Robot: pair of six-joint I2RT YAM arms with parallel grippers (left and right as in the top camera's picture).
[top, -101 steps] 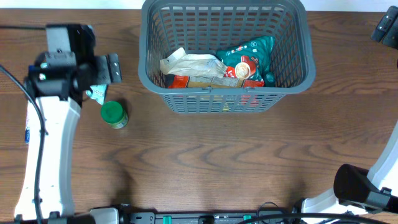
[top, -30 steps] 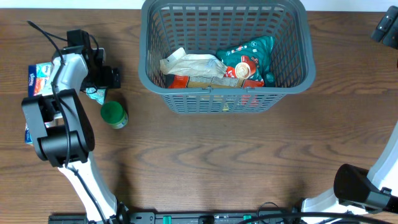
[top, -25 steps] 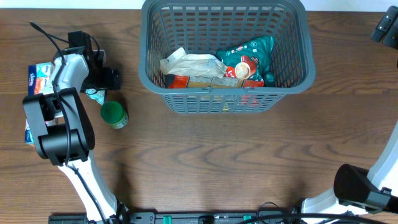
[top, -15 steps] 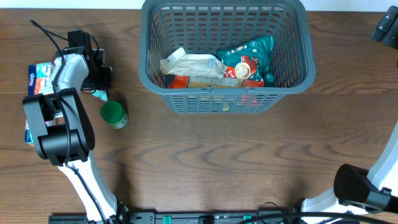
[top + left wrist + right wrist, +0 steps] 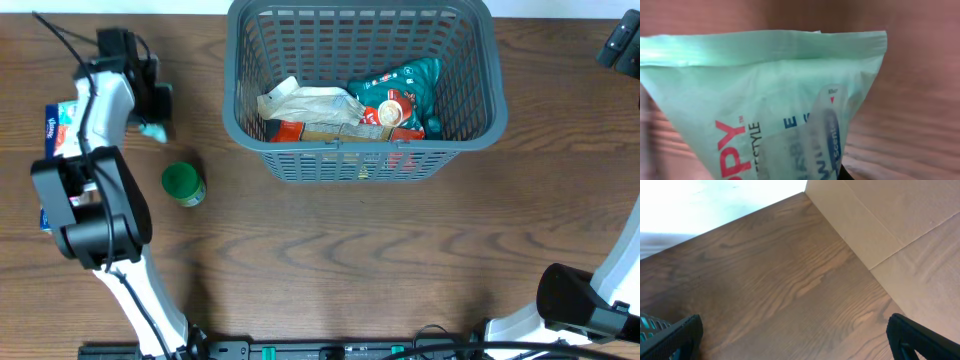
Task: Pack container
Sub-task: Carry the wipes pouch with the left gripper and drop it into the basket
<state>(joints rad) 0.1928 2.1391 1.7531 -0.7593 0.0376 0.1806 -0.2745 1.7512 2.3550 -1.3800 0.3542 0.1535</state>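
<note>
The grey container stands at the table's far middle, holding a beige bag, a teal bag and red packets. My left gripper hovers at the far left, shut on a pale green packet. That packet fills the left wrist view and hides the fingers. A green-lidded jar sits on the wood just nearer than it. My right gripper stands wide open over bare wood at the far right, its fingertips holding nothing.
A blue and white pack lies at the left edge beside the left arm. A tan wall borders the table by the right gripper. The right arm's base sits at the front right corner.
My left gripper has come down and shut on the green packet, just beyond the jar. The right arm has not moved.
</note>
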